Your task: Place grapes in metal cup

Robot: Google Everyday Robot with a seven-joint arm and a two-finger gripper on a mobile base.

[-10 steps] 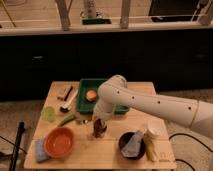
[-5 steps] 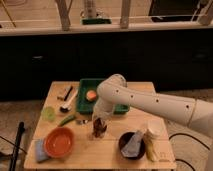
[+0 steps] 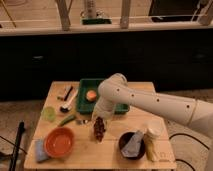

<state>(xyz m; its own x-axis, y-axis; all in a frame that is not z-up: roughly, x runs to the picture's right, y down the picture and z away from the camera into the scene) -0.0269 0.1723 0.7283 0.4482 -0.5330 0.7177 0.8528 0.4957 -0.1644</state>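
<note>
The grapes [image 3: 99, 128], a dark reddish-purple bunch, hang straight down from my gripper [image 3: 100, 119] over the middle of the wooden table [image 3: 85, 157]. The gripper is shut on their top end. My white arm [image 3: 150, 102] reaches in from the right, across the green tray. The bunch's lower end is just above or at the table surface. The metal cup does not show clearly; the grapes and gripper cover the spot beneath them.
A green tray [image 3: 84, 85] at the back holds an orange fruit [image 3: 91, 95]. An orange bowl [image 3: 59, 141] and blue cloth [image 3: 39, 150] sit front left, a pale green cup [image 3: 48, 113] at left. A dark bowl [image 3: 131, 144] and white cup [image 3: 154, 129] stand front right.
</note>
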